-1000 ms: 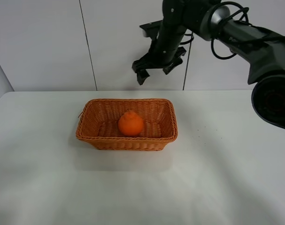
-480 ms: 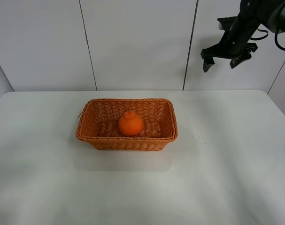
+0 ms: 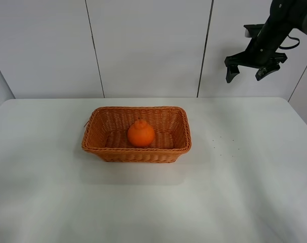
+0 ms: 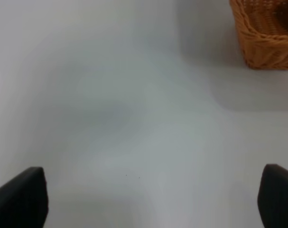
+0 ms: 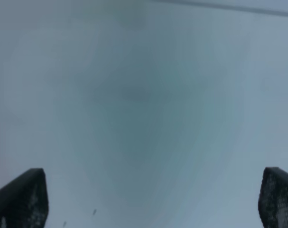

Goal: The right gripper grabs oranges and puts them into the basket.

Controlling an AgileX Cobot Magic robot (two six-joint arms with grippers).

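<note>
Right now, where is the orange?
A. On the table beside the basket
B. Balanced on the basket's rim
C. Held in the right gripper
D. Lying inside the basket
D: the orange lies on the floor of the basket, while the right gripper hangs open and empty, high above the table's far right.

no readable text, no labels, no numbers, no signs

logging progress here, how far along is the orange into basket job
Done: the orange sits inside the basket. In hand: nothing; the right hand hangs open and empty, high above the table and off to the right of the basket. Left: no other orange shows on the table, so the job looks finished.
</note>
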